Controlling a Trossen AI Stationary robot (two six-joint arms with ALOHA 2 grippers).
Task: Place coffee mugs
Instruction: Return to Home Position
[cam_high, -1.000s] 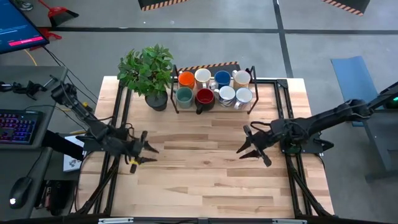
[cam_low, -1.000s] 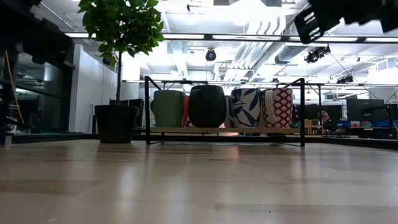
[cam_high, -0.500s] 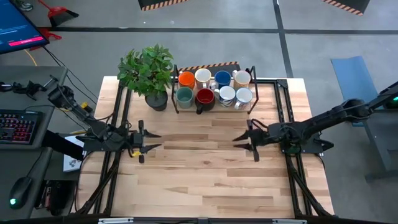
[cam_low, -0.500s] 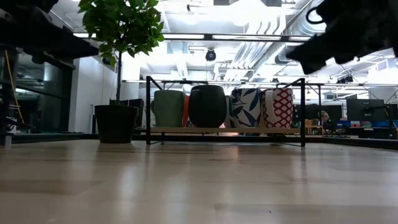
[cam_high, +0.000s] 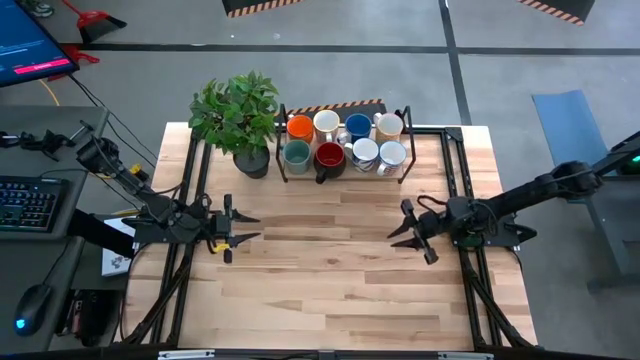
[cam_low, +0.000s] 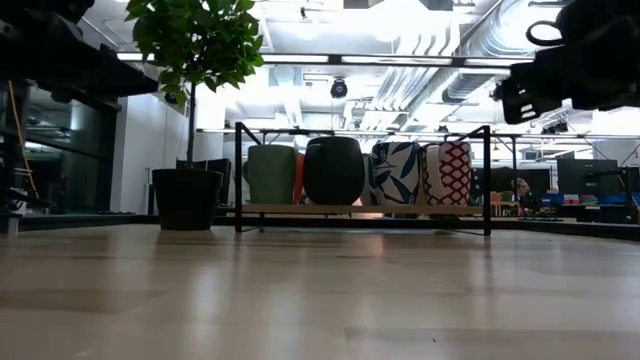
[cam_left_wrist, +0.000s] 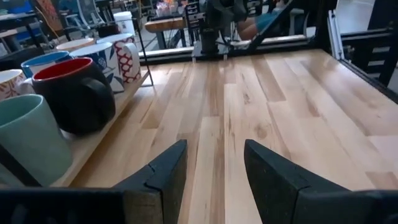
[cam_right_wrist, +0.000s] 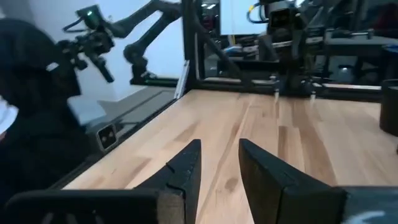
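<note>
we count eight ceramic coffee mugs (cam_high: 329, 155) on one black wire shelf (cam_high: 405, 152); left gripper (cam_high: 243, 228) and right gripper (cam_high: 406, 233) both spread, empty.

Glossy ceramic mugs (cam_high: 345, 141), pale wooden table (cam_high: 330, 280)

Robot lab: ceiling ducts (cam_low: 420, 80), monitor (cam_high: 30, 45)

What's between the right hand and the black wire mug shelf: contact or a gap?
Apart. High view shows bare wooden table between the open right hand and the black wire mug shelf.
</note>
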